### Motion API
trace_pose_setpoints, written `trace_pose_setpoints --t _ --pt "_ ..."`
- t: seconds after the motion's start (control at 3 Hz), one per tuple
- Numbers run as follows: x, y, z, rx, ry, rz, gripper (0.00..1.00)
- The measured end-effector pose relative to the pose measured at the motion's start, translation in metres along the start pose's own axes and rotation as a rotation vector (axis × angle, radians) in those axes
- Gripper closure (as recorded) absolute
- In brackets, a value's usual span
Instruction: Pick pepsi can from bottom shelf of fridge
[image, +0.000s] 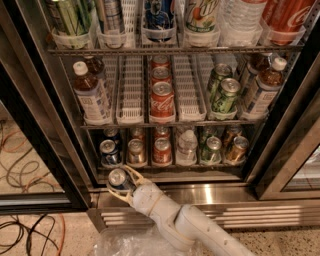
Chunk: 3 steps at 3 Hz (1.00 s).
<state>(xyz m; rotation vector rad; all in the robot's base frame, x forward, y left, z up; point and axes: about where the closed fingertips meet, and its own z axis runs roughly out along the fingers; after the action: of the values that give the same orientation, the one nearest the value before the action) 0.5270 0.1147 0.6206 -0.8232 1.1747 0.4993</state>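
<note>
My gripper (120, 181) is at the lower left, in front of the fridge (215, 192), just outside the front rail of the bottom shelf (165, 173). Its pale fingers (131, 172) are closed around a small blue pepsi can (117, 178) with a silver top. The can is out of the shelf, held over the steel sill. Another blue can (108, 152) stands in the leftmost lane of the bottom shelf, just behind the held one.
The bottom shelf also holds gold-brown cans (135, 151), a red can (162, 150), a water bottle (187, 146) and green cans (212, 149). Above it are Coca-Cola cans (162, 101) and tea bottles (91, 93). Cables (30, 160) lie on the floor at left. Clear plastic (125, 242) lies below.
</note>
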Motion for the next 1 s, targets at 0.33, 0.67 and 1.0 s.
trace_pose_setpoints --t 0.33,0.67,1.0 --pt "0.01 0.007 -0.027 -0.038 0.061 -0.008 1.0" --pt "0.017 0.017 -0.049 -0.06 0.114 0.0 1.0" --pt "0.019 0.027 -0.066 -0.072 0.151 0.017 1.0"
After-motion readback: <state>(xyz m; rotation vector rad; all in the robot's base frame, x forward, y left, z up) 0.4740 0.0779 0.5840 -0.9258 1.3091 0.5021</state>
